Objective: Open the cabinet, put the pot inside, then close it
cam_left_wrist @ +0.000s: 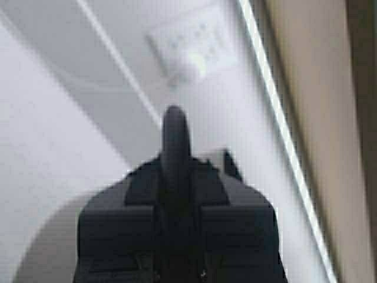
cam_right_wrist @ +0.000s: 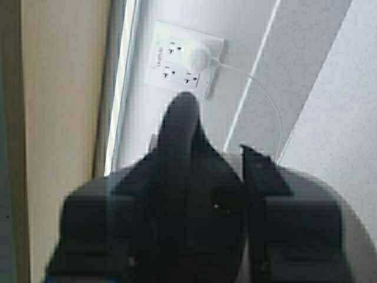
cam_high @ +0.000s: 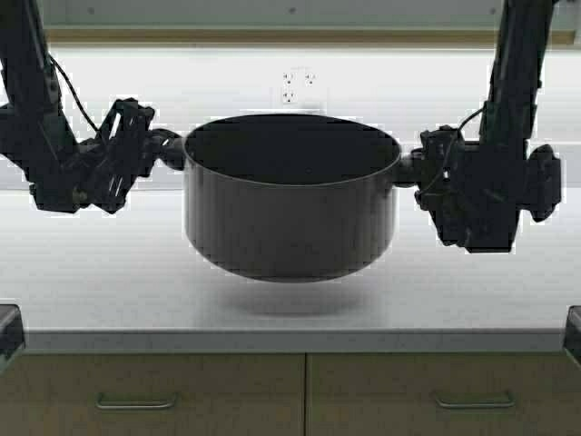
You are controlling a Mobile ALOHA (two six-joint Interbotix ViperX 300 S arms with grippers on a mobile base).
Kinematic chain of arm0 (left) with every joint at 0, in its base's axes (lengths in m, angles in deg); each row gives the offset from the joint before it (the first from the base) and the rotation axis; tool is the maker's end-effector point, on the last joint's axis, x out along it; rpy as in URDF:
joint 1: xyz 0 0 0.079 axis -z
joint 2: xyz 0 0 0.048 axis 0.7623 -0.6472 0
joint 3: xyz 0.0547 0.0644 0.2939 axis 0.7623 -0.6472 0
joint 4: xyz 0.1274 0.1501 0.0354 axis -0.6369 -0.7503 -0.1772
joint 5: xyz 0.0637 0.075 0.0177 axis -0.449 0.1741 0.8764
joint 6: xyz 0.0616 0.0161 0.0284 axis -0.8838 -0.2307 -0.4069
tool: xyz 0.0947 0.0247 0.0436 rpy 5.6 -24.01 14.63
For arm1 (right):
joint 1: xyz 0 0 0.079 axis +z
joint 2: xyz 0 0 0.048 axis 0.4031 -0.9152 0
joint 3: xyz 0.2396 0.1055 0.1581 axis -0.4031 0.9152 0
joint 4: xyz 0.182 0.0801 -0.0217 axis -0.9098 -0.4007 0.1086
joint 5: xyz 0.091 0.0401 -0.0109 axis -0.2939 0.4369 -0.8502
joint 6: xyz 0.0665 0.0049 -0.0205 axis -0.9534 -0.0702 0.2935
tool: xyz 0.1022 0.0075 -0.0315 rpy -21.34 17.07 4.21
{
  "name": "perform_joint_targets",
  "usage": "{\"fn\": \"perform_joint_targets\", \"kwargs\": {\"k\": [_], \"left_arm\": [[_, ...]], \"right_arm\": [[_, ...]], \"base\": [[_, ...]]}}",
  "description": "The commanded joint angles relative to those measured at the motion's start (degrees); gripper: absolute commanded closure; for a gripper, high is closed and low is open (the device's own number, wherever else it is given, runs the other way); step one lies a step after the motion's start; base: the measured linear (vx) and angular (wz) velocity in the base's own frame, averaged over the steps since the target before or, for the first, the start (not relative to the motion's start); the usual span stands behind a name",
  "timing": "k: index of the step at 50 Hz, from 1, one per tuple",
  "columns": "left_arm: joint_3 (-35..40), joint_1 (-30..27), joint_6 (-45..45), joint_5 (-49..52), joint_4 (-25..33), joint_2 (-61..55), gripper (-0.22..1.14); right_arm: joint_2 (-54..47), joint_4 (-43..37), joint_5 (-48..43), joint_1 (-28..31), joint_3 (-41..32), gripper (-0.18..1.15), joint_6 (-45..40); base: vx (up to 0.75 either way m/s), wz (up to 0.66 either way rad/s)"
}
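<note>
The large dark-grey pot (cam_high: 290,195) hangs level above the white countertop (cam_high: 91,291), its shadow on the counter under it. My left gripper (cam_high: 166,151) is shut on the pot's left handle (cam_left_wrist: 175,138), and my right gripper (cam_high: 410,170) is shut on the right handle (cam_right_wrist: 184,127). In each wrist view the black handle stands edge-on between the fingers. The cabinet (cam_high: 209,395) under the counter shows two closed doors, one with the left bar handle (cam_high: 136,401) and the other with the right bar handle (cam_high: 474,400).
A white wall socket (cam_high: 298,86) with a plug and a thin white cable (cam_right_wrist: 259,88) sits on the wall behind the pot. Dark parts of the robot's frame sit at the counter's front corners, one at the left (cam_high: 7,331) and one at the right (cam_high: 574,334).
</note>
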Motion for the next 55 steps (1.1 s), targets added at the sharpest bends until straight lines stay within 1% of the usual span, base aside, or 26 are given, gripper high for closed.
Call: {"fn": "perform_joint_targets", "kwargs": {"k": [1, 10, 20, 26, 31, 37, 42, 50, 55], "left_arm": [[-3.6, -0.3, -1.4, -1.7, 0.3, 6.9, 0.89], [-9.7, 1.2, -1.3, -2.0, 1.1, 12.5, 0.89], [-17.1, 4.7, -2.3, -1.8, 6.2, 20.7, 0.89], [-16.7, 4.7, -2.3, -1.3, 5.9, 21.2, 0.89], [-16.3, 5.7, -1.4, -1.3, 5.7, 21.7, 0.89], [-17.1, 7.3, -1.3, -1.1, 6.5, 24.2, 0.89], [-18.5, 7.4, -1.3, 0.4, 6.9, 26.9, 0.88], [-20.7, 8.3, -1.4, 4.3, 6.9, 33.0, 0.88], [-21.7, 8.8, -1.7, 7.6, 7.2, 37.2, 0.88]], "right_arm": [[8.1, 1.1, -2.2, 0.1, 3.2, 0.89, -0.3], [14.7, 3.5, -2.1, 0.9, 8.4, 0.89, -0.4], [20.8, 3.9, -0.5, 1.8, 13.3, 0.89, -0.2], [20.3, 4.7, 1.1, 1.8, 12.0, 0.89, -0.7], [19.8, 4.8, 1.1, 3.8, 10.0, 0.89, -1.4], [20.7, 3.4, 1.1, 6.3, 10.2, 0.89, -3.7], [21.6, 2.5, 1.2, 7.3, 10.6, 0.89, -5.4], [25.9, 2.4, 1.9, 8.3, 12.3, 0.89, -5.6], [30.9, 2.5, 4.7, 8.3, 13.8, 0.89, -5.4]], "base": [[0.0, 0.0], [0.0, 0.0], [0.0, 0.0], [0.0, 0.0], [-0.01, 0.0], [-0.01, 0.01], [0.0, 0.01], [0.0, 0.0], [0.0, 0.0]]}}
